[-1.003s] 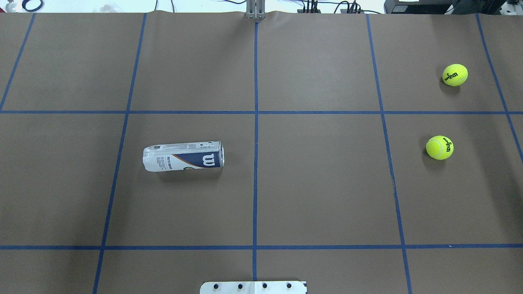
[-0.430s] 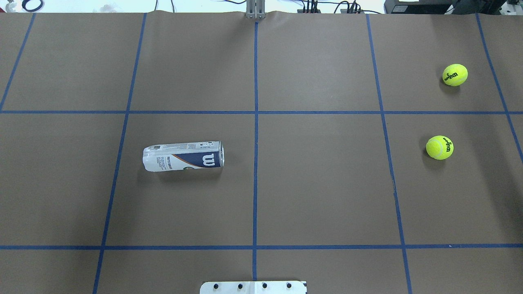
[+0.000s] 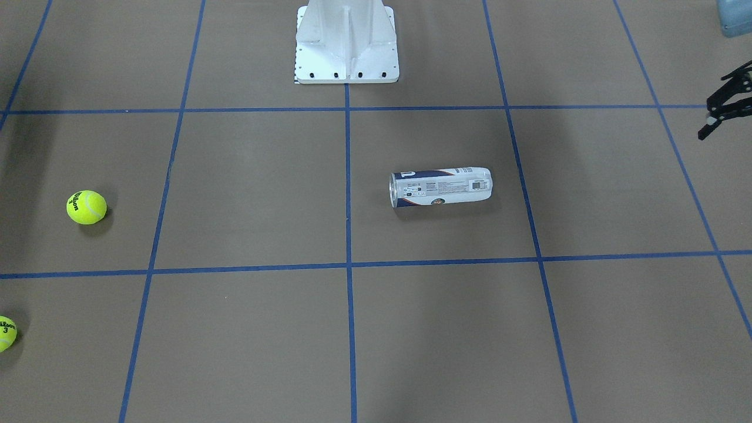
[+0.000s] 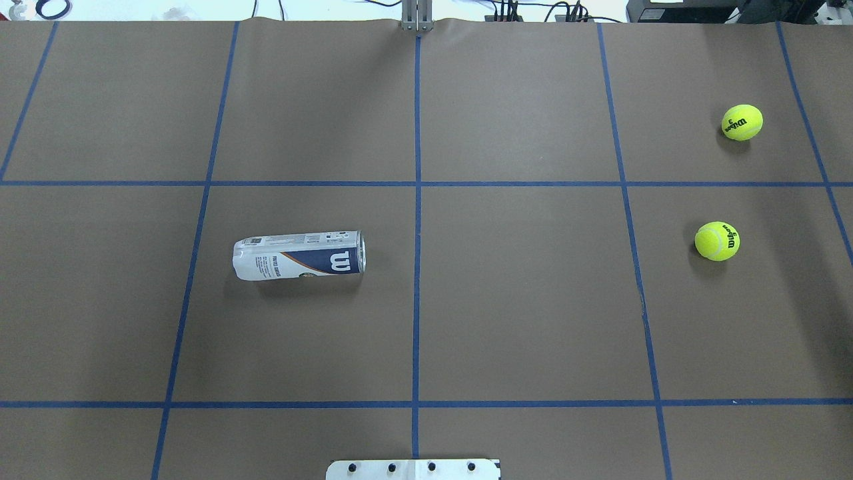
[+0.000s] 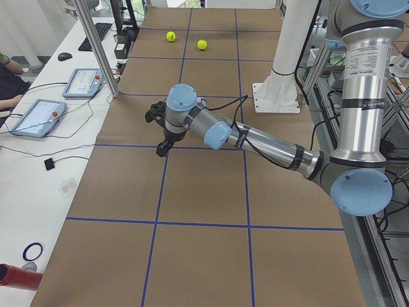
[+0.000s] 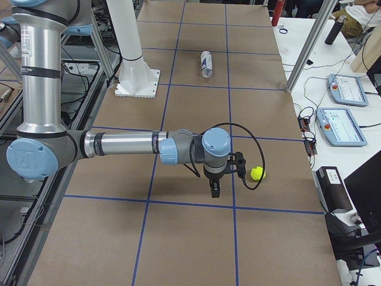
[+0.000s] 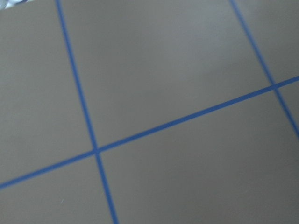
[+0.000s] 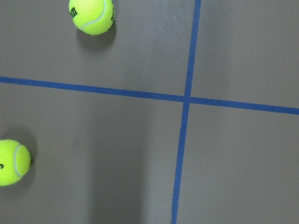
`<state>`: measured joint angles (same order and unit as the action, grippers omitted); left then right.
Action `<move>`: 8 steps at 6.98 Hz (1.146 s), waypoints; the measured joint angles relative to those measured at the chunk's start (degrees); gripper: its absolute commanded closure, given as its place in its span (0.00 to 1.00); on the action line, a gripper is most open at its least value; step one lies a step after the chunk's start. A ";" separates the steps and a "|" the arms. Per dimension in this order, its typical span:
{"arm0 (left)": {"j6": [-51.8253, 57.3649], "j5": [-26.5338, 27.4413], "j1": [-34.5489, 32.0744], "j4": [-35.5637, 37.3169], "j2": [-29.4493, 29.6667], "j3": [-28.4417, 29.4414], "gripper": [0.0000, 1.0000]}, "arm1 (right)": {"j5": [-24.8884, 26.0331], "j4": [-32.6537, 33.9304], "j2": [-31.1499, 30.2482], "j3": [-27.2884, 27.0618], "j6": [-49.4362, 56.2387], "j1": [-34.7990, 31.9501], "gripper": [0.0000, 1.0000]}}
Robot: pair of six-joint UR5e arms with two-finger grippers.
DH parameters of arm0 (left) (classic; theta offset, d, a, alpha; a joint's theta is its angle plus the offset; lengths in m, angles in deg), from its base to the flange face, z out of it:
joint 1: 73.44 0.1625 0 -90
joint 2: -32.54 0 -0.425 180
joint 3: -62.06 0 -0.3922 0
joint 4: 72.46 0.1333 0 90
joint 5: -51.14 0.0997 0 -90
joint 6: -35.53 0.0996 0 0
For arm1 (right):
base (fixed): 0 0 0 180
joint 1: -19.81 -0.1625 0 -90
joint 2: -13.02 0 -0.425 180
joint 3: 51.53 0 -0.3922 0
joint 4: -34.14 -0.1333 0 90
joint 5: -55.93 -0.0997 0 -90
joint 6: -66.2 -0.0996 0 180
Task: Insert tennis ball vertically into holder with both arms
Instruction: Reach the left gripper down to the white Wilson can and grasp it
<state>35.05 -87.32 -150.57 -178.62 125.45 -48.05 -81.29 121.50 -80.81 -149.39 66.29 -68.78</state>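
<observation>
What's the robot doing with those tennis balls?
Nothing is being held right now. The holder lies on its side on the left half of the table. The farther tennis ball and the nearer tennis ball sit on the right side, outside the holder. The left claw hovers by the table's left end, and the right claw hangs near a ball. Neither touches anything.

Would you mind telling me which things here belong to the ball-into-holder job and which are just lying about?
Job:
holder, lying on its side
near tennis ball
far tennis ball
left arm
right arm

Lying about:
white base
touchscreen tablets beside the table
</observation>
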 measured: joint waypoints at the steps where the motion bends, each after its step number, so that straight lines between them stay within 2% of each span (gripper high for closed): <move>1: -0.06 -0.07 4.22 0.02 4.04 0.10 0.01 | 0.00 -0.02 -0.02 0.06 0.00 0.00 0.00; 3: -0.06 0.46 13.91 1.43 12.48 0.55 0.01 | 0.04 -0.08 0.02 0.06 0.00 0.00 0.00; 5: 0.24 1.72 21.79 8.21 21.08 0.90 0.01 | 0.10 -0.09 0.11 0.04 -0.06 0.00 0.00; 7: 3.11 8.07 28.90 12.15 29.11 3.15 0.01 | 0.11 -0.09 0.17 0.04 -0.08 0.00 0.00; 8: 5.19 10.88 31.50 12.60 32.49 6.02 0.01 | 0.11 -0.09 0.20 0.04 -0.09 0.00 0.00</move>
<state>40.24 -76.44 -119.07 -166.02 157.94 -42.03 -81.18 121.42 -80.61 -149.34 66.20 -68.79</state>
